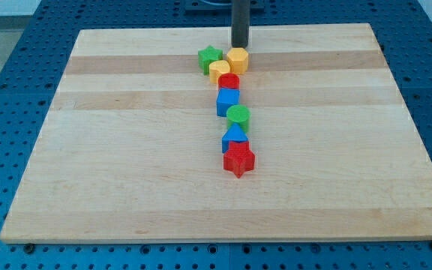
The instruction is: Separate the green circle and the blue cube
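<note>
**Crowded column, open flanks**

Pale wooden worktop (126, 150) over a blue pegboard, with eight blocks strung in one line down the middle. No claw on this arm, so nothing to call apart or together: just a dark rod with my tip (240, 47) at the 12 o'clock end of the line, just behind the yellow hexagon (237, 59). Green star (210, 58) and a second yellow block (219, 71) close by, red cylinder (229, 81) below them.

Blue cube (227, 100) touching the green circle (238, 115) at its 5 o'clock; blue triangle (235, 138) and red star (238, 159) packed beneath.

Main risk, as judged: pushing straight down from 12 o'clock would drive the whole column together, pair still joined. Clipping the red cylinder or blue triangle likely too, given the tight spacing.

Plenty of bare board toward 3 and 9 o'clock; edges well away on both sides. Sideways push on either block looks safest.
</note>
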`<state>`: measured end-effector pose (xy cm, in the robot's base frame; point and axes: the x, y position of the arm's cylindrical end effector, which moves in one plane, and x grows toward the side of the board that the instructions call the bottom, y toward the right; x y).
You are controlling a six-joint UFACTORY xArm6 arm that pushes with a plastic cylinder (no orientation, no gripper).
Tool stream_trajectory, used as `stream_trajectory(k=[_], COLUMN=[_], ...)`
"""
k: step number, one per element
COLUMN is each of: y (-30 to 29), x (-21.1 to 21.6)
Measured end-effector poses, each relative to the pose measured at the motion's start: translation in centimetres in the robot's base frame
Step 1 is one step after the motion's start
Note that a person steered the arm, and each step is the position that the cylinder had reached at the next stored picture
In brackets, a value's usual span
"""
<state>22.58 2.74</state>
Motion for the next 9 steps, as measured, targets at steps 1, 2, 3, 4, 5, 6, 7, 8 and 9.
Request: stream_trajectory(k=[1,2,3,4,5,6,7,8,9], y=[-5.2,-13.5,-17.7,-18.0,-17.9,-16.0,-13.3,-10.2,-6.8], x=[-2.9,-1.7,4.0,10.0,15.2,19.7,20.8,20.8,20.8])
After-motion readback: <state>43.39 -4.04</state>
